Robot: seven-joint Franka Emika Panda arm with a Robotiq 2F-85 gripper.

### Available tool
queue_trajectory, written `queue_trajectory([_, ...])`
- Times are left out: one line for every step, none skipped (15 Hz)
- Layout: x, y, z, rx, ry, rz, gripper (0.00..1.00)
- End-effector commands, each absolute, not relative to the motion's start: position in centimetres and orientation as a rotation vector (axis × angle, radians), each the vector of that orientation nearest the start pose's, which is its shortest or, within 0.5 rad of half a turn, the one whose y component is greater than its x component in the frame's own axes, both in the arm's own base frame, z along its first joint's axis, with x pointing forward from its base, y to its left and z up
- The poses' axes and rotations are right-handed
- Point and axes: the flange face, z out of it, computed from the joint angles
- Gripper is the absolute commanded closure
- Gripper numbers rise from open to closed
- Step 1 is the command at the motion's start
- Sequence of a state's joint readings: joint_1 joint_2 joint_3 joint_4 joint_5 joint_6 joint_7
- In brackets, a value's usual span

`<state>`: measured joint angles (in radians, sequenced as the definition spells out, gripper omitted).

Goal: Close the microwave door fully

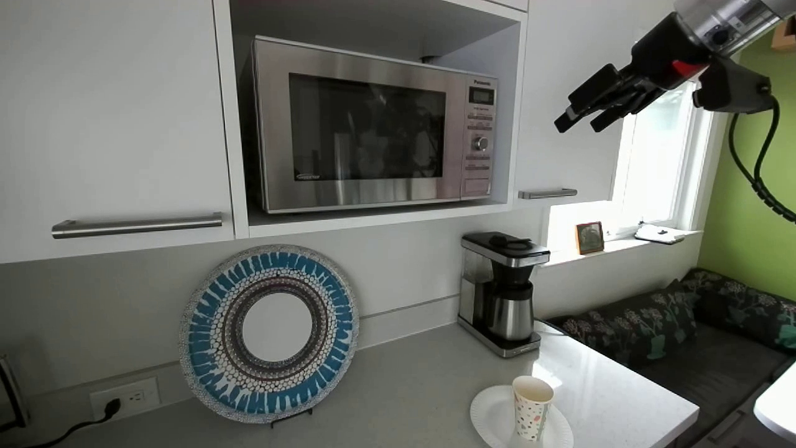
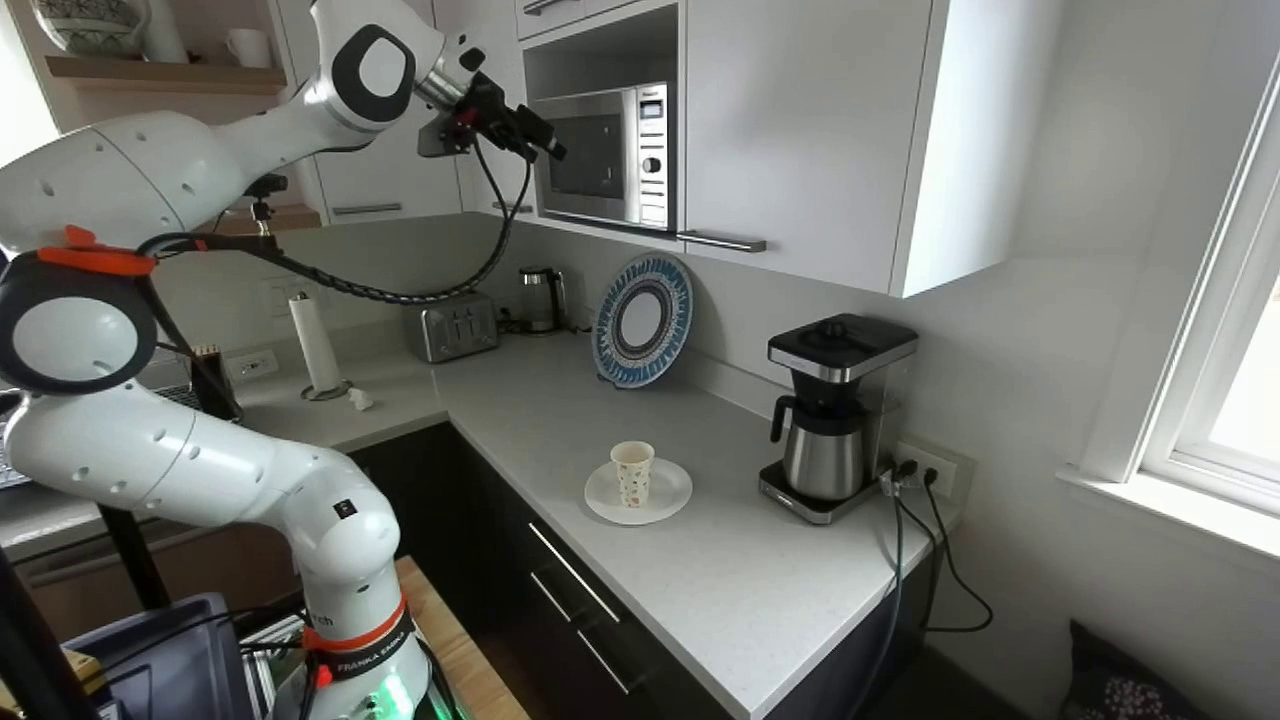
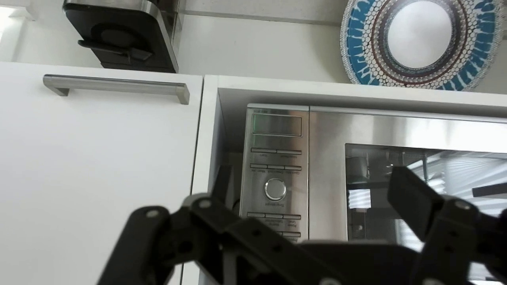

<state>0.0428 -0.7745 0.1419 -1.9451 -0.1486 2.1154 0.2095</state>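
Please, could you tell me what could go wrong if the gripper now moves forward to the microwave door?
The microwave door looks flush with the control panel, so pushing hard may only shove the microwave backward.
The gripper is open: in the wrist view, one finger overlaps the gap beside the panel and might catch there.
The other finger overlaps the dark window and could scratch it.

Microwave point(image 1: 375, 124), coffee maker point(image 2: 838, 418) and toaster point(image 2: 457, 328) mark this as a kitchen.
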Motion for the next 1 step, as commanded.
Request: queue_trajectory([29.1,8.75,84.8,-2.849,0.002,-1.491,0.0])
